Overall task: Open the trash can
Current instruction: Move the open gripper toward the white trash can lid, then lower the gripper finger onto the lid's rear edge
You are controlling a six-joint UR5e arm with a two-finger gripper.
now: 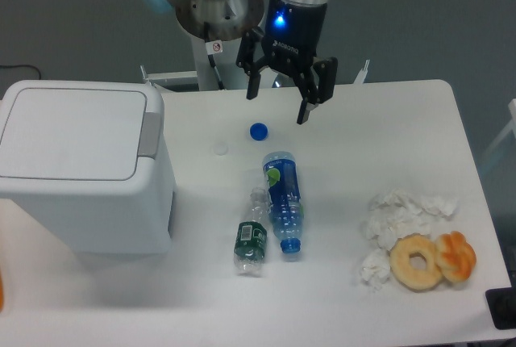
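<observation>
The trash can (81,161) is a big white boxy bin at the table's left side. Its flat lid (68,131) lies shut, and the grey push tab (149,131) sits on its right edge. My gripper (278,105) hangs open above the back middle of the table, well to the right of the bin and apart from it. Its two dark fingers (306,105) point down with nothing between them, and a blue light glows on its body.
A blue cap (258,131) and a white cap (220,148) lie just below the gripper. Two plastic bottles (282,202) (252,234) lie mid-table. Crumpled tissues (399,218), a bagel (416,261) and an orange pastry (456,255) sit at the right.
</observation>
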